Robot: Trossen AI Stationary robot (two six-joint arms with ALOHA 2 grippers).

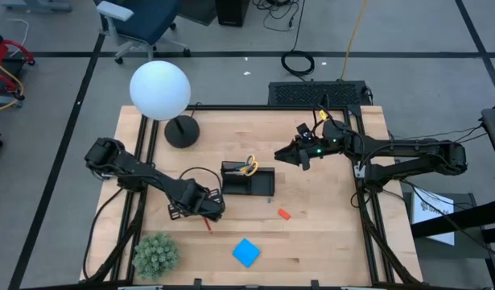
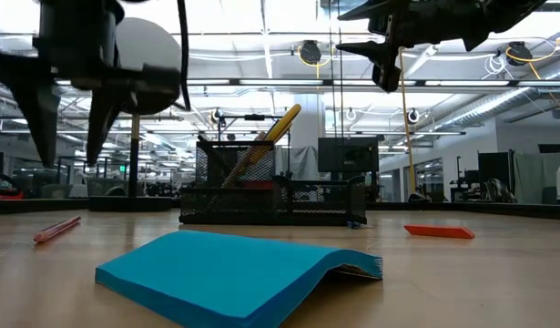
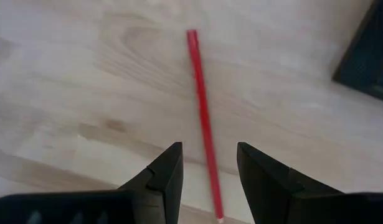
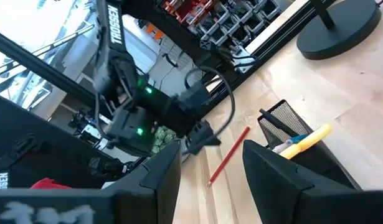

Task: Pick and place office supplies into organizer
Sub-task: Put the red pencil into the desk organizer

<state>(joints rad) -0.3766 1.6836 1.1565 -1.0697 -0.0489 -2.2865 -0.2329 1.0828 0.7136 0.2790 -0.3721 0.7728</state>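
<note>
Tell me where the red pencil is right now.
The red pencil lies flat on the table, directly below the open left end effector; in the high view it sits left of the organizer, between it and the plant.

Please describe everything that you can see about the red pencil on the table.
The red pencil is thin, straight and uniformly red, with a pale tip at one end. It lies flat on the bare wooden table, beside the black organizer but apart from it. The left gripper hovers just above it, fingers open on either side, not touching it.
</note>
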